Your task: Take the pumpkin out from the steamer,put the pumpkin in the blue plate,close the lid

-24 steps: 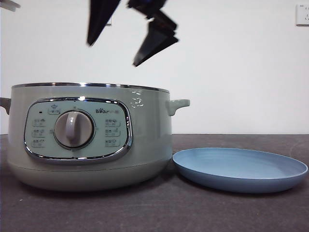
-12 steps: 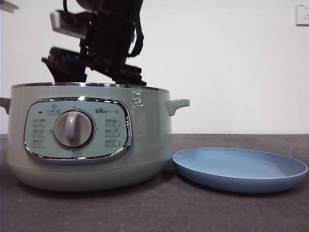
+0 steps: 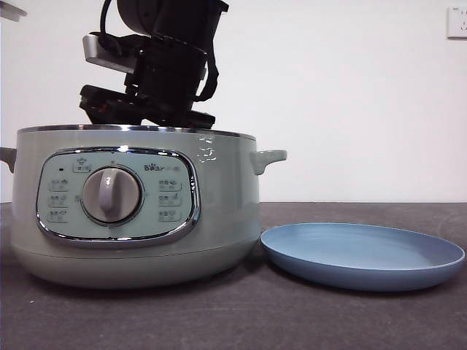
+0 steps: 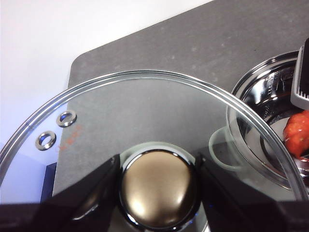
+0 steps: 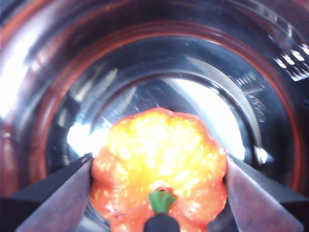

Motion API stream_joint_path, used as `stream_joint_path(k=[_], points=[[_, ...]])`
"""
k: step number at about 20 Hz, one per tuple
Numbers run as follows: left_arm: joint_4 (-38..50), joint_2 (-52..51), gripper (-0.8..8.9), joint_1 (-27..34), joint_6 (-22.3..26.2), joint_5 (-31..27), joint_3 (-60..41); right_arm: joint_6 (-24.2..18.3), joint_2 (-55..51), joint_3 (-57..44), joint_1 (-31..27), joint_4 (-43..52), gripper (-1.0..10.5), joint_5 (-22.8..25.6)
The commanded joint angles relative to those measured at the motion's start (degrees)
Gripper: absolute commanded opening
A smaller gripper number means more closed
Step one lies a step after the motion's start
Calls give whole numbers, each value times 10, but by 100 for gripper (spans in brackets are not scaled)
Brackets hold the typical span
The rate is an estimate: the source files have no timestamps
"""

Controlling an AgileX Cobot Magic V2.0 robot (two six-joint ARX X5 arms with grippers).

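Observation:
The sage-green steamer (image 3: 135, 208) stands open on the left of the table. The orange-red pumpkin (image 5: 159, 169) lies on the bottom of its steel pot, stem toward the camera. My right gripper (image 5: 158, 166) is down inside the pot, closed on the pumpkin, one jaw against each side of it. In the front view only the right arm (image 3: 164, 65) shows above the rim. My left gripper (image 4: 158, 179) is shut on the knob of the glass lid (image 4: 145, 111) and holds it above the table beside the steamer (image 4: 263, 104). The pumpkin (image 4: 298, 133) shows there too. The blue plate (image 3: 363, 255) lies empty to the right of the steamer.
The dark table (image 3: 328, 321) runs in front of the steamer and plate. A white wall stands behind, with a socket (image 3: 457, 22) at the upper right. The steamer's side handle (image 3: 268, 158) points toward the plate.
The right arm has come down from above the steamer into the pot; its jaws, seen high up a second ago, are now hidden below the rim.

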Motion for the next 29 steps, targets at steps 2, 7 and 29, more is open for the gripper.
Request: stream_joint_path(k=[2, 7, 29], points=[[28, -6, -8, -1, 5, -4, 9, 0, -78, 0, -14, -65, -7, 33], [62, -6, -8, -1, 5, 24, 9, 106, -193, -1, -106, -268, -8, 32], [98, -5, -8, -1, 5, 41, 9, 160, -318, -520, -181, 191, 7, 70]])
